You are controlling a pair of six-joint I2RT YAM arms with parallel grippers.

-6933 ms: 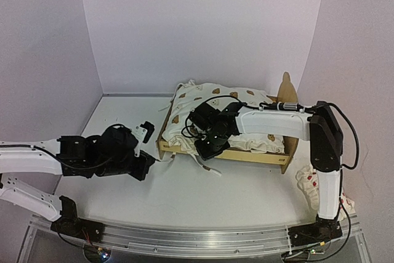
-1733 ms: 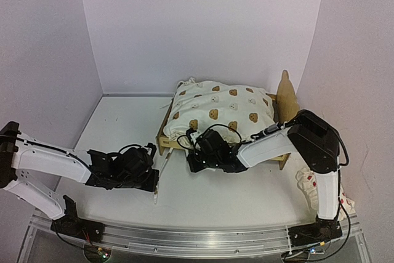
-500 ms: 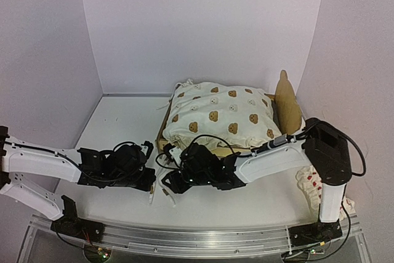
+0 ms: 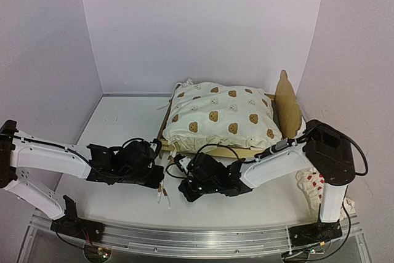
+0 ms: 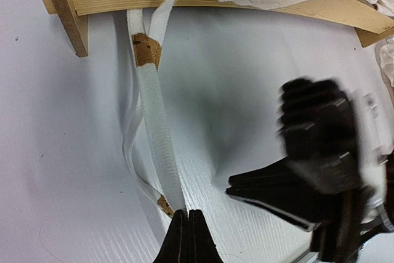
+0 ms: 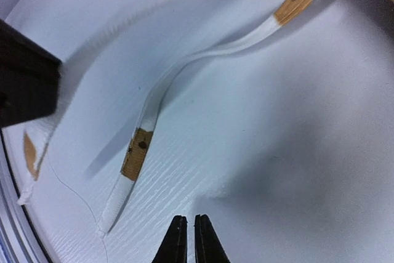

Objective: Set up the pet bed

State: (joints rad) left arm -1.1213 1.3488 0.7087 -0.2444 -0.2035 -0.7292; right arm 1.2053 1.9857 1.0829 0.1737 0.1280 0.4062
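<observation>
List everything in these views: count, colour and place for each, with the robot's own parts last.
pet bed: one, light plywood, right half of the table, headboard at its right end
cushion: one, cream with brown bears, on the bed
ties: at least two, white with brown patches, trailing from the bed's near-left corner onto the table
pillow: one, white with red dots, beside the right arm
table: one, white
left gripper: black, shut on one of the ties
right gripper: black, shut, empty, over the table beside the ties
</observation>
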